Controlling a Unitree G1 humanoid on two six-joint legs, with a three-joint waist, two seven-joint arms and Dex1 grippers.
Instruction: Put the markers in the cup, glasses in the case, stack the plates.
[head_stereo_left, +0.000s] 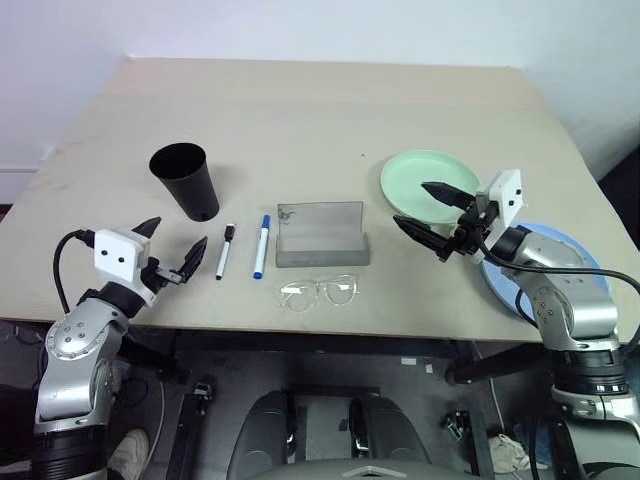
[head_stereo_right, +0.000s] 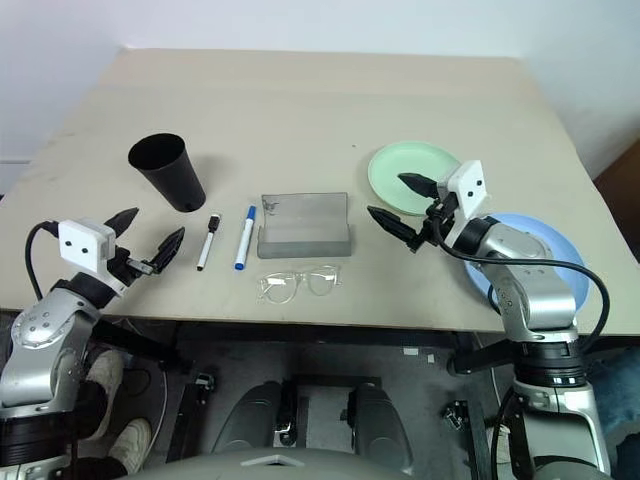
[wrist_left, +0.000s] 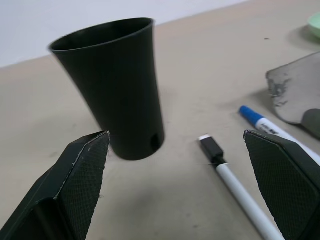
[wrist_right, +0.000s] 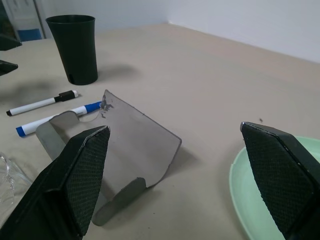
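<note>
- Black-capped marker (head_stereo_left: 224, 251): lying flat on the table (head_stereo_left: 300, 110), long axis running away from the robot, cap at the far end, tip toward the table's near edge. Untouched.
- Blue-capped marker (head_stereo_left: 261, 246): just beside it, roughly parallel, on the side toward the case (head_stereo_left: 322, 236); the two are apart, not touching.
- Cup (head_stereo_left: 186, 180): upright, just beyond the black cap and slightly to the left, mouth up.
- Left gripper (head_stereo_left: 173, 252): fingers spread wide, nothing held, hovering just left of the black-capped marker at about the level of its barrel. In the left wrist view the marker lies between the line of the fingers and the right finger, running almost along the gripper's pointing direction.
- Judgement: the left arm is clearly the nearer one for both markers. Since barrel and gripper axis run nearly the same way, a descent from above with the fingers straddling the barrel crosswise is probably called for.
- Right gripper (head_stereo_left: 432, 210): also wide open and empty, raised over the near edge of the green plate (head_stereo_left: 425, 178), the blue plate (head_stereo_left: 570, 262) partly hidden under its arm. Markers are well apart from it, across the case.
- Glasses (head_stereo_left: 319, 292): lying in front of the open case, near the table edge, between the two arms.
</note>
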